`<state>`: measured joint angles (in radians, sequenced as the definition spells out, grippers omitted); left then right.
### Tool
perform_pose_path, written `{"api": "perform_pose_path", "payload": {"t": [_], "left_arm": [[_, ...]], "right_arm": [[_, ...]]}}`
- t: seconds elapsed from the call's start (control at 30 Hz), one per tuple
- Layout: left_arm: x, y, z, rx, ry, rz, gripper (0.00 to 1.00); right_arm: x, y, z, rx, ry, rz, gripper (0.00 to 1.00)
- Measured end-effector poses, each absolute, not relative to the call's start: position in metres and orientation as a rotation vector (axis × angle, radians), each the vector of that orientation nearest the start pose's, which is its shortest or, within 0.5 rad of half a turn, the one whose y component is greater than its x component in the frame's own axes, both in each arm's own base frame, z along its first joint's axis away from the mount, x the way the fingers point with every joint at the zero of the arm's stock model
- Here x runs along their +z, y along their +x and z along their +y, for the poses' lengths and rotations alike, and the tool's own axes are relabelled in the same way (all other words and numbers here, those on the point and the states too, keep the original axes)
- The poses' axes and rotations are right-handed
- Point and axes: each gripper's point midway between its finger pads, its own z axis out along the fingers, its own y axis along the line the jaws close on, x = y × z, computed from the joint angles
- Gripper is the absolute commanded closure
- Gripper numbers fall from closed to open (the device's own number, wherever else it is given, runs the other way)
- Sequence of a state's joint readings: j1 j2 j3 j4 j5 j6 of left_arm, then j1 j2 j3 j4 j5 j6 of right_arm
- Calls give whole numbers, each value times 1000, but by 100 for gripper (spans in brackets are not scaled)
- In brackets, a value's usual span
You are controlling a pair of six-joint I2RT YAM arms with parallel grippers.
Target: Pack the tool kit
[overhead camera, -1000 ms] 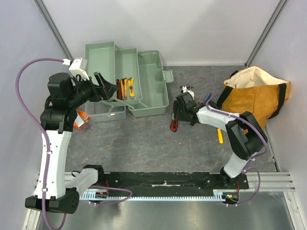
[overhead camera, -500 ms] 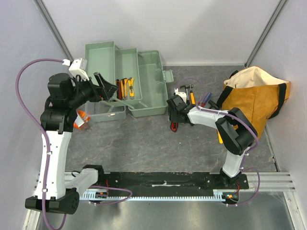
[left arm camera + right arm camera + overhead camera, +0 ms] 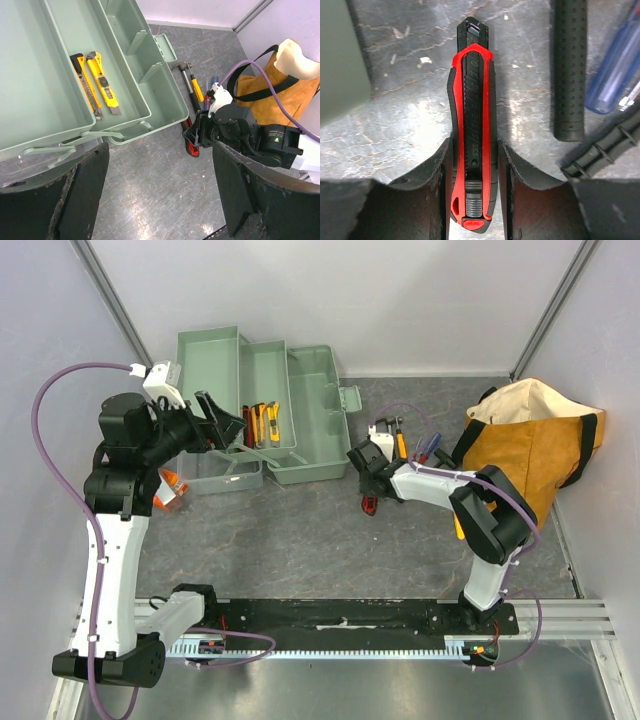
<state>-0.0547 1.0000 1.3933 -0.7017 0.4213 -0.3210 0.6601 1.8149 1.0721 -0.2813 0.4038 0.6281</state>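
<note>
The pale green toolbox [image 3: 318, 415] stands open at the back left, its trays spread out. Two yellow utility knives [image 3: 266, 423] lie in one tray and also show in the left wrist view [image 3: 102, 85]. My left gripper [image 3: 224, 423] [image 3: 160, 190] is open and empty, held above the box's front edge. My right gripper [image 3: 369, 485] [image 3: 475, 165] is closed around a red and black utility knife [image 3: 474, 125] that lies on the table [image 3: 370, 504] [image 3: 191, 148], with both fingers against its sides.
A hammer [image 3: 392, 432] [image 3: 569, 75] and a blue screwdriver [image 3: 428, 447] [image 3: 615, 85] lie just right of the knife. The orange-tan bag [image 3: 530, 435] stands at the right. A yellow tool [image 3: 458, 523] lies near the right arm. An orange object [image 3: 170, 488] lies left of the box.
My right gripper has moved down slightly onto the red knife, and closed around it. The left arm has not moved.
</note>
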Motion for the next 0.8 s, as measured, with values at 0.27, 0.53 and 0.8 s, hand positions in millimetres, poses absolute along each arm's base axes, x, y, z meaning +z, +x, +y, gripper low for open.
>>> {"api": "perform_pose_path", "payload": {"t": [0.27,0.53,0.8], "left_arm": [[380,279,-99,-650,44,1894,11],[388,258,-98,-635,53,1848,11],[399,247,-90,-589,30,1804,11]], "right_arm": [[71,357,197,-53,113,2411,79],[243,415,245,248,137,2092,79],[348,453,338,520,-11,1871,76]]}}
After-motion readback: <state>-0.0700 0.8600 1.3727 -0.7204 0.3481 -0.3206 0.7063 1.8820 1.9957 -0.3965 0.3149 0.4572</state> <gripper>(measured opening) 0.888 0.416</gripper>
